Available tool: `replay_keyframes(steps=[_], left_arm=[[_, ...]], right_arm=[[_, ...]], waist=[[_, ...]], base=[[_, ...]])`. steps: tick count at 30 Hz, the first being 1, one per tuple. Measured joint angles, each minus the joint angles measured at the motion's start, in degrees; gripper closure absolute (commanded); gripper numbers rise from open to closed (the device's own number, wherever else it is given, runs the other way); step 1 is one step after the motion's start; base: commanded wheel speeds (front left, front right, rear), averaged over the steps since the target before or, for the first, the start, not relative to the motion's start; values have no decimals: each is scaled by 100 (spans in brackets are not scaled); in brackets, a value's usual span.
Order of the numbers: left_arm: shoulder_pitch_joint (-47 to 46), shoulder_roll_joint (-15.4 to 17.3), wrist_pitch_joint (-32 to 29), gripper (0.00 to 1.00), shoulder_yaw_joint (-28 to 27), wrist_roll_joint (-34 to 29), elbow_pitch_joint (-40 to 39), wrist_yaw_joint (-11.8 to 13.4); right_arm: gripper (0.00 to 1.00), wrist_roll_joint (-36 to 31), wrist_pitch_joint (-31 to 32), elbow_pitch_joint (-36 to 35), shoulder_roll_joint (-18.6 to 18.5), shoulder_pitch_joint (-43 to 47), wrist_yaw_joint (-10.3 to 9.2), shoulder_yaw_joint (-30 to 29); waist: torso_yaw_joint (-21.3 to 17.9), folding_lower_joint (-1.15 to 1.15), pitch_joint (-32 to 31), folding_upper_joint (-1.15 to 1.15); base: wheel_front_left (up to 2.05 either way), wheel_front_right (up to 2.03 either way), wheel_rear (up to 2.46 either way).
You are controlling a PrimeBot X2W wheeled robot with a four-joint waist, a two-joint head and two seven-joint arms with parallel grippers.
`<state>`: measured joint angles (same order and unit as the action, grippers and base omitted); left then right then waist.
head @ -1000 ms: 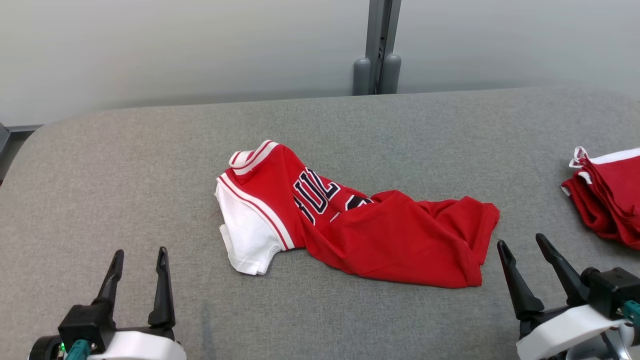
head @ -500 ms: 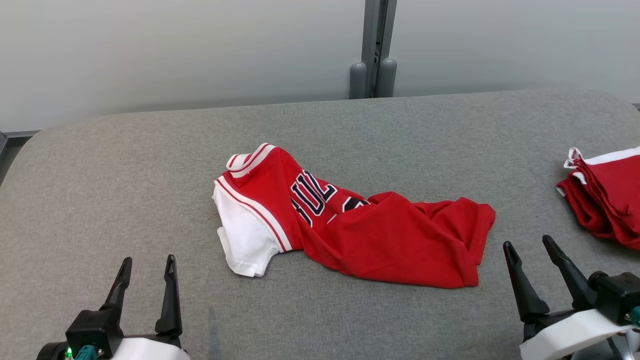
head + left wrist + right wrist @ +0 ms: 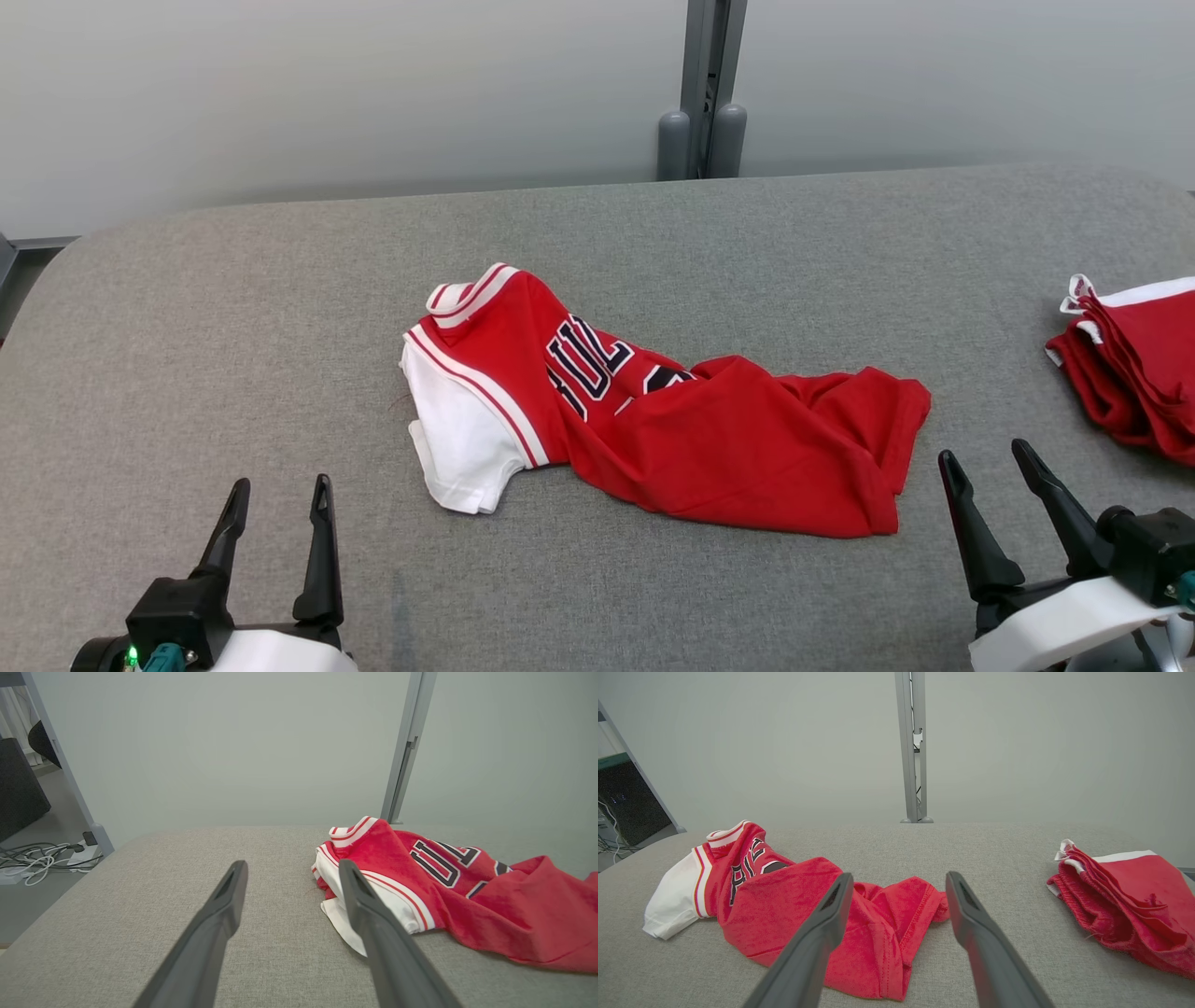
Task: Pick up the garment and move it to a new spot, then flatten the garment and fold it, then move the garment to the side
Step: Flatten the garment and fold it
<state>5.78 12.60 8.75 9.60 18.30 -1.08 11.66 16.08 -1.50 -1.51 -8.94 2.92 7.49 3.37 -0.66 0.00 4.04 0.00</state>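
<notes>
Left hand (image 3: 281,483) is at the near left of the grey bench (image 3: 233,327), fingers spread wide with nothing between them. Right hand (image 3: 984,452) is the same deal at the near right, released and empty. The red jersey (image 3: 653,420) lies crumpled mid-bench between them and a bit farther out. Its white sleeve points toward the left hand, and its red hem is close to the right hand's fingertips but not touching. A folded red pile (image 3: 1139,364) sits at the far right.
</notes>
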Motion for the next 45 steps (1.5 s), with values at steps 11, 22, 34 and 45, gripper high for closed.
replay_keyframes(steps=[11,22,34,45], left_arm=[[-502,-47,-236,0,337,91,100,-290],[-1252,-222,-886,0,854,303,1299,-813],[-1593,-252,-758,100,906,334,2064,-859],[-1799,-254,-611,100,932,358,2317,-892]], right_arm=[[0,27,7,-52,-7,-93,0,-2],[0,113,-56,18,-62,-350,0,133],[0,198,-112,162,-136,-473,0,137],[0,459,-76,528,-515,-898,0,548]], waist=[[15,0,255,0],[-176,0,715,0],[-307,0,949,0],[-250,0,1017,0]], base=[[0,0,0],[0,0,0],[0,0,0],[0,0,0]])
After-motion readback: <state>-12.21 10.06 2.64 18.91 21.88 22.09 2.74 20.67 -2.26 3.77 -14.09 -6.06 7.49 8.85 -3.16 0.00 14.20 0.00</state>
